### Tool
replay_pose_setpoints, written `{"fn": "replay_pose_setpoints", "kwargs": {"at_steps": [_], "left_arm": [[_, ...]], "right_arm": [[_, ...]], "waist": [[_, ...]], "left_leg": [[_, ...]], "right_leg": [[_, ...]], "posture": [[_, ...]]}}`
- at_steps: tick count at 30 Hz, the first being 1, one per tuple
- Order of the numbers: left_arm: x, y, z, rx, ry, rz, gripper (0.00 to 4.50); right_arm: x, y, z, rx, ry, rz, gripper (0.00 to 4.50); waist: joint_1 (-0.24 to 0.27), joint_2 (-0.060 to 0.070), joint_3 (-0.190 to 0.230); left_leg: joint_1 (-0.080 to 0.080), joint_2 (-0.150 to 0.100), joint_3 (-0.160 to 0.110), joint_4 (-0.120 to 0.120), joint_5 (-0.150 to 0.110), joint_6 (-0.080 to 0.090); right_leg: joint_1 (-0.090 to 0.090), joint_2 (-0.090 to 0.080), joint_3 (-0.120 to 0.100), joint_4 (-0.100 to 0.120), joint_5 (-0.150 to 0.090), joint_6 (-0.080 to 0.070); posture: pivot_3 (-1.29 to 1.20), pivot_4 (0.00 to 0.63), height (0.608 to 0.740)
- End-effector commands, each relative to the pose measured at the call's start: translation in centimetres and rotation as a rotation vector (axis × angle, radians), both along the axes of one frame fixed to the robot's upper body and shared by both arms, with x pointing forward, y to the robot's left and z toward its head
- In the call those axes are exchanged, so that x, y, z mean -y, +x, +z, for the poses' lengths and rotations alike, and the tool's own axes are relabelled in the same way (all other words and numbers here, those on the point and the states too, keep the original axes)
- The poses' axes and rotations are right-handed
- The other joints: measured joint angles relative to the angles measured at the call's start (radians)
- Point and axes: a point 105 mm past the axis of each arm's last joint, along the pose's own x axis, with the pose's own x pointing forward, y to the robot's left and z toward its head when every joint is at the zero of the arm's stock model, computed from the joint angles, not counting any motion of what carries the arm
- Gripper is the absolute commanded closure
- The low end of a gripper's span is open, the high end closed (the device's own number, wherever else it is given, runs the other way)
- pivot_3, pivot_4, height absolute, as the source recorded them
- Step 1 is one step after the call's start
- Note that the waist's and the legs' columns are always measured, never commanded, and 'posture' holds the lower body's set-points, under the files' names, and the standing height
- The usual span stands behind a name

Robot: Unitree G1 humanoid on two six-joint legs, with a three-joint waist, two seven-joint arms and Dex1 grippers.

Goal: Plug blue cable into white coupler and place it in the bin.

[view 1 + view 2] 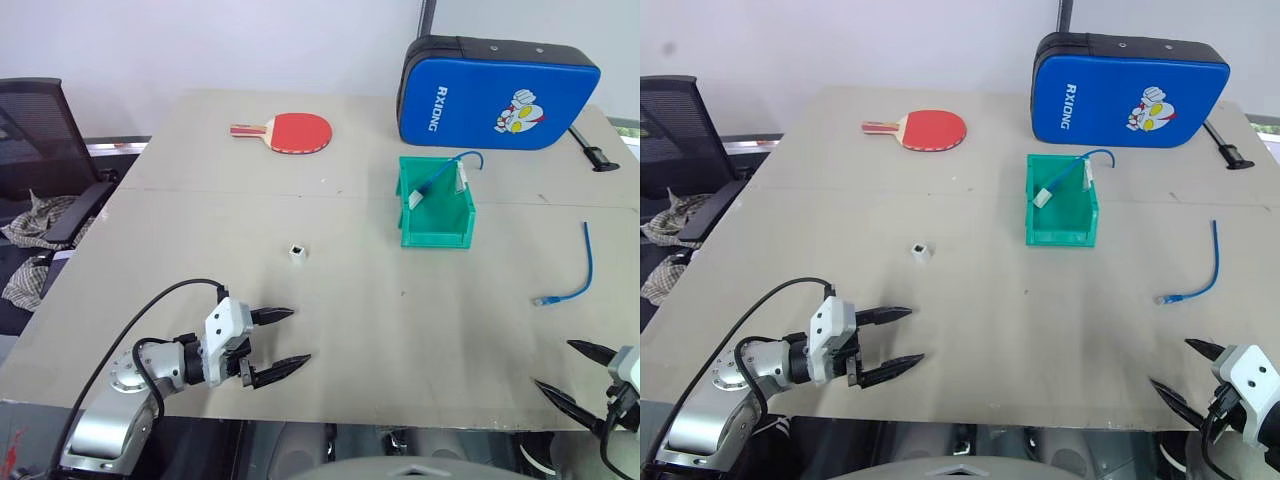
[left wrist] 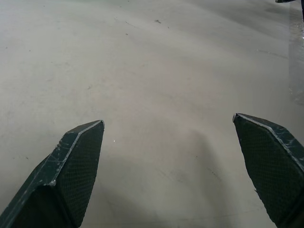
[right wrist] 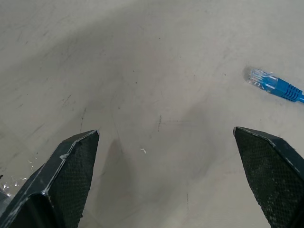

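Blue cable [image 1: 572, 274] lies near the spread right pincer [image 1: 570, 370], untouched

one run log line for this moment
left gripper open, empty | right gripper open, empty | blue cable and white coupler apart on table | bin untouched

Blue cable [image 1: 575, 275] lies flat on the worktop at the right, thin and gently curved, clear plug end nearest the robot, nothing touching it. White coupler [image 1: 297, 251], a tiny cube w/ dark socket hole facing up, sits alone mid-worktop, well apart from the cable. Green bin [image 1: 436, 204] stands upright betw. the two but farther back, another blue cord w/ white pieces draped inside it.
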Motion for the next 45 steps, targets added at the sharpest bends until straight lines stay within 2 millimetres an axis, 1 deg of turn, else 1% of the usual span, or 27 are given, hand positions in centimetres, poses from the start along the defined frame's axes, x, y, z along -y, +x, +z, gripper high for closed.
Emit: {"fn": "replay_pose_setpoints", "kwargs": {"at_steps": [1,3,4,9,12,15,16,17,20,24,26,28,29,31,32,33,34,35,36,37,40,41,45], "left_arm": [[0.9,0.5,1.9,0.047,-0.052,-0.009,0.05],[2.4,1.1,3.9,0.051,-0.153,0.006,0.05],[2.9,1.3,4.6,0.047,-0.185,0.009,0.05],[4.7,1.5,6.4,0.035,-0.219,-0.048,0.05],[5.6,1.0,6.7,0.077,-0.169,-0.141,0.05],[6.1,0.5,6.5,0.1,-0.129,-0.209,0.0],[6.1,0.4,6.5,0.104,-0.125,-0.218,0.0],[6.1,0.4,6.5,0.105,-0.126,-0.224,0.0],[6.1,0.3,6.4,0.11,-0.122,-0.241,0.0],[6.0,0.1,6.3,0.117,-0.121,-0.248,0.0],[6.1,0.0,6.2,0.119,-0.122,-0.25,0.0],[6.1,-0.2,6.1,0.12,-0.122,-0.25,0.0],[6.0,-0.2,6.1,0.12,-0.123,-0.248,0.0],[5.9,-0.2,5.9,0.12,-0.122,-0.239,0.0],[5.8,-0.3,5.9,0.121,-0.121,-0.236,0.0],[5.7,-0.3,5.8,0.12,-0.121,-0.231,0.0],[5.7,-0.3,5.8,0.12,-0.122,-0.226,0.0],[5.7,-0.3,5.7,0.12,-0.122,-0.222,0.0],[5.6,-0.3,5.7,0.12,-0.122,-0.218,0.0],[5.6,-0.2,5.6,0.12,-0.119,-0.214,0.0],[5.8,0.3,5.3,0.143,-0.101,-0.194,0.0],[5.8,0.5,5.3,0.164,-0.093,-0.189,0.0],[6.0,1.4,5.3,0.199,-0.066,-0.164,0.0]], "right_arm": [[0.2,1.2,1.7,0.078,-0.027,-0.001,0.0],[-0.1,3.0,3.0,0.127,-0.032,-0.005,0.0],[-0.1,3.6,3.5,0.135,-0.039,-0.005,0.0],[1.3,5.9,4.6,0.076,-0.136,-0.002,0.0],[2.2,7.5,5.2,0.015,-0.231,0.067,0.0],[2.9,8.5,5.3,-0.058,-0.316,0.153,0.91],[3.0,8.7,5.2,-0.073,-0.334,0.174,1.33],[3.3,9.3,5.2,-0.086,-0.373,0.203,1.75],[4.2,10.7,4.6,-0.172,-0.452,0.289,1.75],[4.7,12.1,3.3,-0.251,-0.451,0.331,1.75],[5.0,12.5,2.6,-0.289,-0.462,0.353,1.75],[5.2,12.7,1.9,-0.318,-0.472,0.37,2.28],[5.1,12.8,1.7,-0.331,-0.458,0.38,2.48],[4.8,12.9,1.6,-0.336,-0.438,0.401,3.57],[4.6,13.0,1.7,-0.332,-0.437,0.412,3.93],[4.3,13.0,1.8,-0.325,-0.433,0.431,4.32],[3.9,13.1,2.0,-0.316,-0.429,0.448,4.47],[3.4,13.1,2.2,-0.304,-0.423,0.463,4.47],[2.6,13.2,2.5,-0.288,-0.412,0.482,4.47],[1.4,13.4,2.9,-0.266,-0.396,0.505,4.47],[-4.1,13.9,4.1,-0.218,-0.371,0.598,4.47],[-5.5,13.9,4.3,-0.222,-0.369,0.613,4.47],[-11.0,14.5,3.8,-0.216,-0.383,0.674,4.47]], "waist": [[0.002,0.0,0.0],[0.003,0.0,0.001],[0.004,0.0,0.001],[0.01,0.0,0.001],[0.008,0.0,0.002],[0.01,0.0,0.002],[0.01,0.0,0.003],[0.01,0.0,0.003],[0.007,-0.001,0.004],[0.008,-0.001,0.005],[0.009,0.0,0.005],[0.009,0.0,0.005],[0.008,-0.001,0.005],[0.008,-0.001,0.004],[0.007,-0.001,0.004],[0.006,-0.001,0.004],[0.006,-0.001,0.004],[0.006,-0.001,0.004],[0.007,-0.001,0.004],[0.007,-0.001,0.004],[-0.002,0.0,0.004],[-0.005,0.0,0.004],[-0.007,0.0,0.004]], "left_leg": [[0.0,0.0,0.0,0.0,0.0,0.0],[0.0,0.0,0.0,0.001,0.0,0.0],[0.0,0.0,0.001,0.001,0.0,0.0],[0.002,-0.001,0.003,0.001,0.0,0.0],[0.001,-0.001,0.003,0.001,0.0,0.0],[0.001,-0.001,0.003,0.0,0.0,0.001],[0.001,-0.001,0.002,0.0,0.0,0.001],[0.001,-0.001,0.002,0.0,0.0,0.001],[0.001,0.0,0.003,0.001,0.0,0.001],[0.001,0.0,0.004,0.001,0.0,0.001],[0.001,0.0,0.004,0.001,0.0,0.001],[0.001,0.0,0.004,0.001,0.0,0.001],[0.001,0.0,0.004,0.001,0.0,0.001],[0.001,0.0,0.005,0.001,0.0,0.001],[0.001,0.0,0.005,0.001,0.0,0.001],[0.002,0.0,0.006,0.001,0.0,0.001],[0.002,0.0,0.007,0.002,0.0,0.001],[0.003,0.0,0.008,0.002,0.0,0.001],[0.003,0.0,0.008,0.002,0.0,0.001],[0.003,0.0,0.008,0.002,0.0,0.001],[0.004,0.001,0.008,0.002,0.0,0.001],[0.004,0.001,0.007,0.002,0.0,0.001],[0.003,0.002,0.004,0.002,0.0,0.001]], "right_leg": [[0.0,0.0,0.0,0.0,0.0,0.0],[0.0,-0.001,0.0,0.0,0.0,0.0],[0.0,-0.002,-0.001,0.0,0.0,0.0],[0.002,-0.005,-0.005,0.002,0.0,0.0],[0.001,-0.003,-0.005,0.001,0.0,0.0],[0.001,-0.001,-0.005,0.0,0.0,0.0],[0.001,0.0,-0.005,0.0,0.0,0.0],[0.001,0.004,-0.005,0.0,0.0,0.0],[0.001,0.005,-0.003,-0.001,0.0,0.0],[0.001,0.005,-0.002,-0.001,0.0,0.0],[0.001,0.005,-0.002,-0.001,0.0,0.0],[0.001,0.005,-0.002,-0.001,0.0,0.0],[0.001,0.005,-0.002,-0.001,0.001,0.0],[0.001,0.005,-0.002,-0.001,0.001,0.0],[0.001,0.005,-0.001,-0.001,0.001,0.0],[0.002,0.004,-0.001,-0.001,0.001,0.0],[0.002,0.003,0.0,-0.001,0.001,0.0],[0.002,-0.001,0.0,0.0,0.001,0.001],[0.002,-0.001,0.0,0.001,0.001,0.001],[0.002,-0.002,0.0,0.002,0.001,0.001],[0.001,-0.001,0.0,0.005,0.001,0.001],[0.001,0.0,0.0,0.005,0.001,0.001],[0.0,0.001,-0.003,0.006,0.002,0.002]], "posture": [[0.0,0.15,0.729],[0.0,0.15,0.729],[0.0,0.15,0.729],[0.0,0.15,0.729],[0.0,0.15,0.729],[0.0,0.15,0.729],[0.0,0.15,0.729],[0.0,0.15,0.729],[0.0,0.15,0.729],[0.0,0.15,0.729],[0.0,0.15,0.729],[0.0,0.15,0.729],[0.0,0.15,0.729],[0.0,0.15,0.729],[0.0,0.15,0.729],[0.0,0.15,0.729],[0.0,0.15,0.729],[0.0,0.15,0.729],[0.0,0.15,0.729],[0.0,0.15,0.729],[0.0,0.15,0.729],[0.0,0.15,0.729],[0.0,0.15,0.729]]}}
